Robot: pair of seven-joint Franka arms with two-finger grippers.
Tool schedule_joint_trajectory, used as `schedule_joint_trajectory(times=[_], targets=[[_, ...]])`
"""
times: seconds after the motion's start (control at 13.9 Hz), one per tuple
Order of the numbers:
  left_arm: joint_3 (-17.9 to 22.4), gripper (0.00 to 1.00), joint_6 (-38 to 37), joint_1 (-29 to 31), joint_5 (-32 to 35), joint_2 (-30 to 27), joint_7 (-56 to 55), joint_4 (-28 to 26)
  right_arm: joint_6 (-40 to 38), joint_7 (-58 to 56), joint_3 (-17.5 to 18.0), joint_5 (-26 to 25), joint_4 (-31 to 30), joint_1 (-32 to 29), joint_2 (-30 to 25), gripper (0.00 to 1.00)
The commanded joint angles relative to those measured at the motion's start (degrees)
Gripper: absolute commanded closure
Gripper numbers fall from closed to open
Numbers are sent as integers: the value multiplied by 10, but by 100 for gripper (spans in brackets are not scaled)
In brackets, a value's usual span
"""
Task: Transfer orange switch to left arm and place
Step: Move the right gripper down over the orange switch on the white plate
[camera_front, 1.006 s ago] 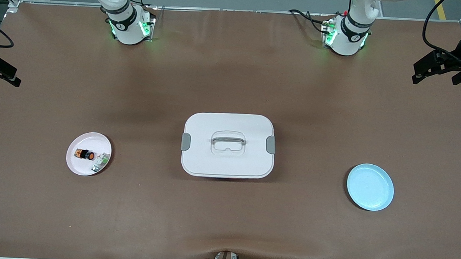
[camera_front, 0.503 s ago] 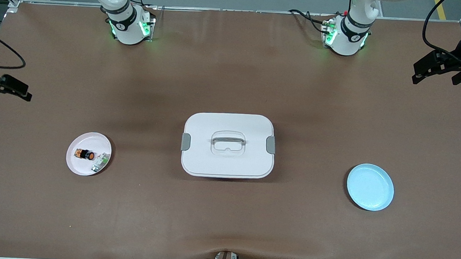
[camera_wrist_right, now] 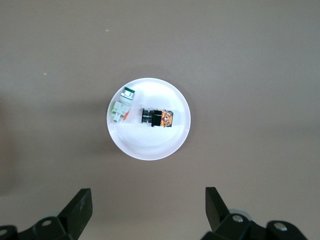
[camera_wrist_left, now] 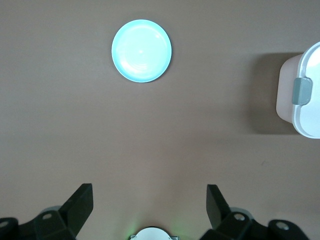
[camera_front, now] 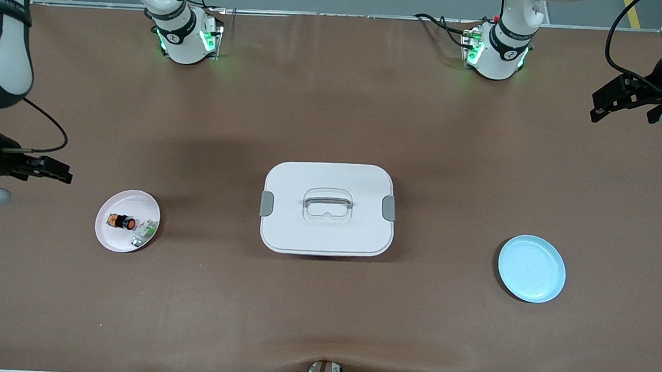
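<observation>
Orange switch (camera_front: 121, 221) lies on its side in the pink plate (camera_front: 110, 238), beside a green-white part (camera_front: 143, 231), toward the right arm's end. We judge it light, rigid, apt to roll; pinch across the black body. Right gripper (camera_front: 50, 169) spread, empty, over bare table near that plate. Left gripper (camera_front: 615, 100) also spread, waiting (well apart). Box (camera_front: 328, 207) sits mid-table w/ open room around; blue plate (camera_front: 531, 269) at the left arm's end.

Brown mat (camera_front: 335, 111) is covering the table. Box (camera_front: 327, 207) is showing white with grey latches. Pale pink plate (camera_front: 110, 236) is carrying the black-and-orange switch (camera_front: 122, 221) and a green-and-white part (camera_front: 143, 231). Second plate (camera_front: 531, 269) is showing light blue.
</observation>
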Motion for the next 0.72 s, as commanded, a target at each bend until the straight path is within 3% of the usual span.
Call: schedule_joint_trajectory(times=[0.0,0.36,0.65], targets=[[-1,0,-10,0,4,4,4,11,29,54,6,-9,-1,-8,40,0],[-1,0,-11,0,4,4,3,10,176,55,6,-6,-70,-21,84,0],[-1,0,-10,-1,4,4,3,11,212,58,6,-2,-68,-25,125,0]])
